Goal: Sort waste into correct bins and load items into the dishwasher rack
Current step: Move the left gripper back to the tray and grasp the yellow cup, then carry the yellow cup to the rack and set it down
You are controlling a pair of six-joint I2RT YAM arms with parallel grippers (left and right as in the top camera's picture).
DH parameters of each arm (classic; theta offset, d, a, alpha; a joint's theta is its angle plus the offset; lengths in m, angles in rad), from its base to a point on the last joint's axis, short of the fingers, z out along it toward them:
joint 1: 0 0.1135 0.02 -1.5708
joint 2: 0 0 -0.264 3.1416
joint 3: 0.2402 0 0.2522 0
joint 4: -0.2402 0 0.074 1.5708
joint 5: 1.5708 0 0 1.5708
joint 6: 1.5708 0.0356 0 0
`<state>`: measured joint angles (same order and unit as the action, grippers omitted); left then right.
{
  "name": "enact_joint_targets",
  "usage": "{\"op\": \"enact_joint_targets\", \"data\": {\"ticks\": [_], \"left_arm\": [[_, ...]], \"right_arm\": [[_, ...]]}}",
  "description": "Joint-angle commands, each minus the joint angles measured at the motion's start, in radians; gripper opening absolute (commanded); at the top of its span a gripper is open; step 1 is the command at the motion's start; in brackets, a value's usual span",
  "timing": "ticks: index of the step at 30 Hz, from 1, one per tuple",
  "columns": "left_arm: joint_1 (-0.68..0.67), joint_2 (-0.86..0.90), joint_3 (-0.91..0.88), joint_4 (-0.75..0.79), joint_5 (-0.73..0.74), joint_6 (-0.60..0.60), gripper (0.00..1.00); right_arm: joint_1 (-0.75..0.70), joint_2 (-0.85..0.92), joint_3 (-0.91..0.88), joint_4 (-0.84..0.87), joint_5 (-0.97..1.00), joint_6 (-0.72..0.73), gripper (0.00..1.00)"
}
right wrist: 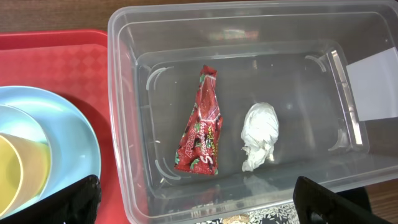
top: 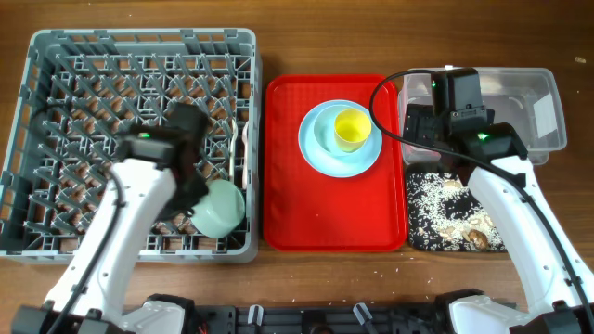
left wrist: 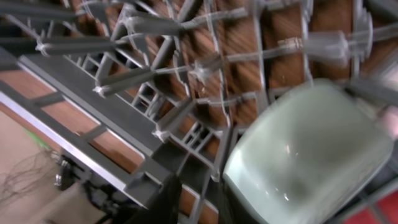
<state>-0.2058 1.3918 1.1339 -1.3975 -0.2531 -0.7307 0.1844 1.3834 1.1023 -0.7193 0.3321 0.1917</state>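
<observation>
My left gripper (top: 197,190) is over the front right of the grey dishwasher rack (top: 139,37), just opening beside the pale green bowl (top: 223,209). The bowl is tilted among the pegs. In the blurred left wrist view the bowl (left wrist: 305,155) lies right of my fingers (left wrist: 196,199). My right gripper (right wrist: 202,208) is open and empty above the near wall of the clear tub (right wrist: 124,93). The tub holds the red wrapper (right wrist: 202,127) and the white paper wad (right wrist: 260,134). White grains (top: 432,199) and brown bits (top: 476,237) lie in the black tray (top: 409,223).
The red tray (top: 288,204) lies between the rack and the bins. It carries the light blue plate (top: 316,158), the light blue bowl (top: 325,130) and the yellow cup (top: 352,129), stacked. A white utensil (top: 246,153) stands by the rack's right wall.
</observation>
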Motion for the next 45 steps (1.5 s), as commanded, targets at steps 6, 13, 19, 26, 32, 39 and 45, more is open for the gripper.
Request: {"op": "enact_joint_targets", "data": {"ticks": [6, 13, 19, 26, 32, 39, 45], "left_arm": [[0.546, -0.037, -0.005, 0.076, 0.864, 0.668, 0.46], [0.709, -0.034, -0.285, 0.205, 1.068, 0.885, 0.86], [0.674, -0.043, -0.256, 0.290, 1.046, 0.832, 0.59], [0.389, -0.156, 0.056, 0.470, 0.890, 0.482, 0.55], [-0.368, 0.125, 0.056, 0.993, 0.397, 0.387, 0.18], [-0.611, 0.470, 0.056, 1.336, 0.155, 0.435, 0.16], [-0.613, 0.498, 0.056, 1.431, 0.155, 0.466, 0.22]], "right_arm": [[0.001, -0.004, 0.016, 0.000, -0.014, -0.008, 1.00], [0.001, -0.004, 0.016, 0.000, -0.014, -0.008, 1.00], [0.001, -0.004, 0.016, 0.000, -0.014, -0.008, 1.00], [0.001, -0.004, 0.016, 0.000, -0.014, -0.008, 1.00], [0.001, -0.004, 0.016, 0.000, -0.014, -0.008, 1.00], [0.001, -0.004, 0.016, 0.000, -0.014, -0.008, 1.00], [0.001, -0.004, 0.016, 0.000, -0.014, -0.008, 1.00]]}}
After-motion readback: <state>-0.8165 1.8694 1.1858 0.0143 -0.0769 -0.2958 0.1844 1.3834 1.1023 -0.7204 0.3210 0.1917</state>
